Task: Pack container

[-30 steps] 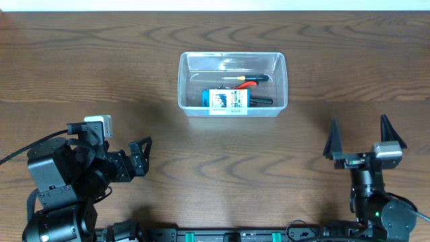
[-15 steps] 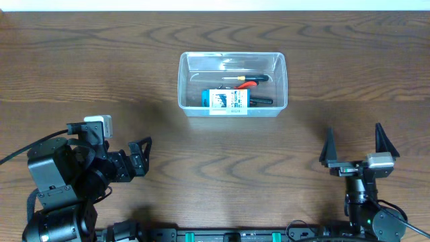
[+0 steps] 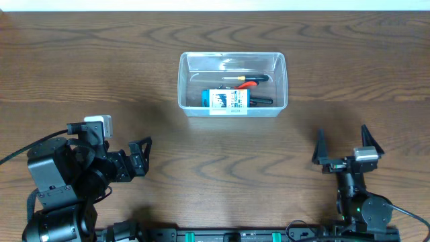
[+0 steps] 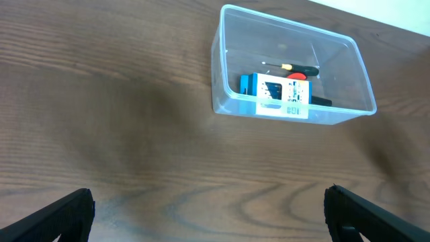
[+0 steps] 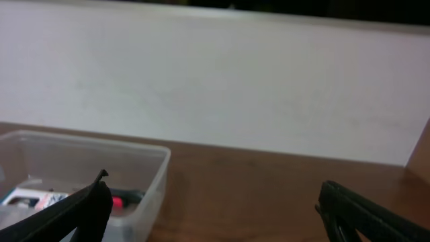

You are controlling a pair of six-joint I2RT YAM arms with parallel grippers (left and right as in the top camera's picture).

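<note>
Container sits on the bench, just toward 12 o'clock from bench centre, long side across. It is upright with no lid in view.

Inside it:
- Blue-and-white box lies against the front wall at 6 o'clock.
- Screwdriver lies toward 1 o'clock.
- Red-handled tool lies just below the screwdriver.
- Black-handled tool lies at 4 o'clock, beside the box.

All four lie flat on the floor of the bin, likely so they fit under the rim. No loose items show on the bench outside the bin.

Left end effector is at 8 o'clock from the container and well apart from it. Its jaws are spread wide and hold nothing. The left wrist view shows both fingertips at the frame corners, bare bench between them and the container ahead at 1 o'clock.

Right end effector is at 4 o'clock from the container and also well apart. It is fully spread and empty, with fingers pointing toward 12 o'clock. The right wrist view catches only the container corner at 8 o'clock.

Judgement: both arms are up off the bench and clear of the bin, jaws wide because nothing is in hand. With everything visible already in the bin, packing looks done or nearly so.
</note>
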